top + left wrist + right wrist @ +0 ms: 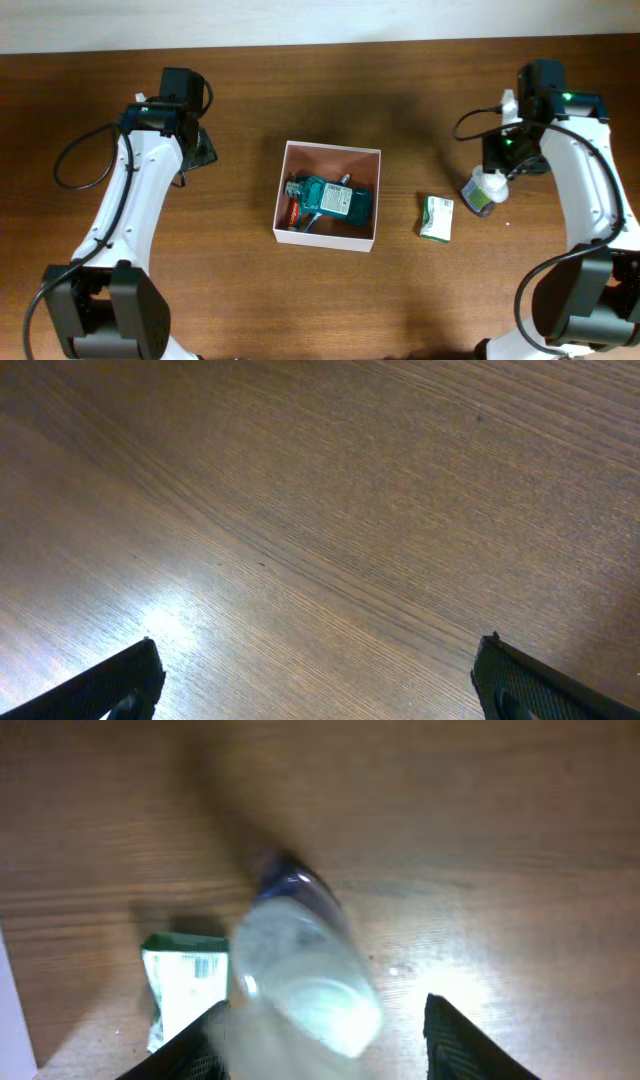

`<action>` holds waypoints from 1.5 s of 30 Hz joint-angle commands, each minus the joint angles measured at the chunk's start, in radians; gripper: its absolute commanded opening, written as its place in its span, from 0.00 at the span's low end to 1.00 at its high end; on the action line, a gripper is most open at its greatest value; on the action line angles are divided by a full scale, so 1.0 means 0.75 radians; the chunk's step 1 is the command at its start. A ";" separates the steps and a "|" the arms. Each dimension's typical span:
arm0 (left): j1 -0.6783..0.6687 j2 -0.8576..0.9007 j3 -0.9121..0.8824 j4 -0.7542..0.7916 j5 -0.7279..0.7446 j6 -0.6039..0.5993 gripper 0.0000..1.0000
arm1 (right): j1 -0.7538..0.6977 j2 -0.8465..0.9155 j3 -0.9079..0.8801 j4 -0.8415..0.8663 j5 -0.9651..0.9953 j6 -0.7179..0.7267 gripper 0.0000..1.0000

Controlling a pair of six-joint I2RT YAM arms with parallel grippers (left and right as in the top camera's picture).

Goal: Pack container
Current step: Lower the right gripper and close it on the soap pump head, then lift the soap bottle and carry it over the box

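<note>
The container (372, 197) is a shallow white-walled box with a pinkish-brown inside, at the table's middle. It holds a teal bottle (333, 198) and a red item (291, 213). A small clear bottle (480, 191) with a white cap lies to its right. In the right wrist view the blurred bottle (300, 970) sits between my right gripper's (323, 1005) open fingers, against the left finger and apart from the right one. The right gripper (497, 172) hangs just over the bottle. My left gripper (320, 643) is open and empty over bare wood at the far left (200, 148).
A small green-and-white packet (436, 217) lies flat between the container and the bottle; it also shows in the right wrist view (185, 985), just left of the bottle. The container's white wall edge (8, 990) shows at the far left of that view.
</note>
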 commanded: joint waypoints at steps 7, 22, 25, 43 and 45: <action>0.002 -0.020 0.007 -0.002 -0.019 0.003 0.99 | -0.020 0.010 -0.007 0.000 -0.042 0.024 0.32; 0.002 -0.020 0.007 -0.002 -0.019 0.003 0.99 | -0.015 0.001 0.098 0.004 -0.151 0.023 0.15; 0.002 -0.020 0.007 -0.002 -0.019 0.003 0.99 | 0.014 -0.012 0.200 -0.019 -0.162 0.022 0.15; 0.002 -0.020 0.007 -0.002 -0.019 0.003 0.99 | 0.634 -0.019 0.608 -0.178 -0.053 -0.237 0.13; 0.002 -0.020 0.007 -0.002 -0.019 0.003 0.99 | 0.677 -0.019 0.608 -0.175 -0.024 -0.238 0.13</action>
